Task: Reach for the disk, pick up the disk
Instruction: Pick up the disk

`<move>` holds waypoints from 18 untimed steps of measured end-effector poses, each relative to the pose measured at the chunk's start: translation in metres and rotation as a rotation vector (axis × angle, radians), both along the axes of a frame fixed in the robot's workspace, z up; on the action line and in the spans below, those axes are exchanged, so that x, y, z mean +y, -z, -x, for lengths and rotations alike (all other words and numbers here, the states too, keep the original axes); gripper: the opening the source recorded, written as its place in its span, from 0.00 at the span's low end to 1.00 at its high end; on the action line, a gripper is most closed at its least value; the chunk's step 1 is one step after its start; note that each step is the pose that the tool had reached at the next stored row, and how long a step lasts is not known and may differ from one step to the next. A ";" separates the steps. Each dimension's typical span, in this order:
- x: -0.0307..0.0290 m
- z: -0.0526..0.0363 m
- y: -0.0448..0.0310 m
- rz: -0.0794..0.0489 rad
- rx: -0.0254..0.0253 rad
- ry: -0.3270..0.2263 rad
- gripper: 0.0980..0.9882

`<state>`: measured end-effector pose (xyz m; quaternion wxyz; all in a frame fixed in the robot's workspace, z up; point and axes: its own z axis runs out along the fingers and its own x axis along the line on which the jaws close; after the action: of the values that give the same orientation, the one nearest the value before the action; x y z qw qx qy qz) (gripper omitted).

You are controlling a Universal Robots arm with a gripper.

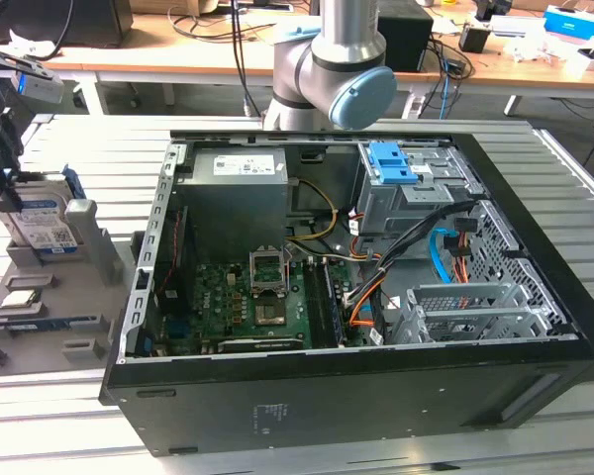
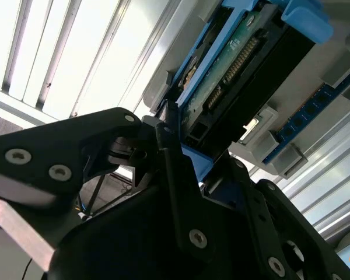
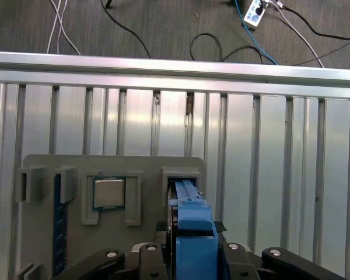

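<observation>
- The tool (image 1: 10, 193) is at the exterior view's far left, well away from the open computer case (image 1: 376, 297) and right on top of the disk (image 1: 45, 230).
- The disk stands on edge in a slot of the grey holder (image 1: 84, 228). Its labelled face is upright and a blue side rail runs up one edge.
- This is the relation that counts: the disk lies directly beneath the tool, and the tool sits astride its thin dimension, broad faces to either side. Any lift goes straight up out of the slot.
- The second wrist view puts the tool (image 2: 201, 160) around the disk (image 2: 233, 81) at its connector end, with the circuit board and blue rail showing.
- Clamped or merely around it? I cannot tell; the disk is seated in the holder.
- The first wrist view looks down the blue rail of the disk (image 3: 192, 224) into its slot, with the small square chip (image 3: 109, 193) in the neighbouring pocket and the slatted surface (image 3: 280, 175) beyond.
</observation>
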<state>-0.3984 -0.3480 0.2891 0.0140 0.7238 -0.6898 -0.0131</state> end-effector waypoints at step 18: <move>0.0000 -0.0001 -0.0121 0.000 0.0000 0.000 0.30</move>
<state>-0.3983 -0.3480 0.3012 0.0140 0.7238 -0.6898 -0.0130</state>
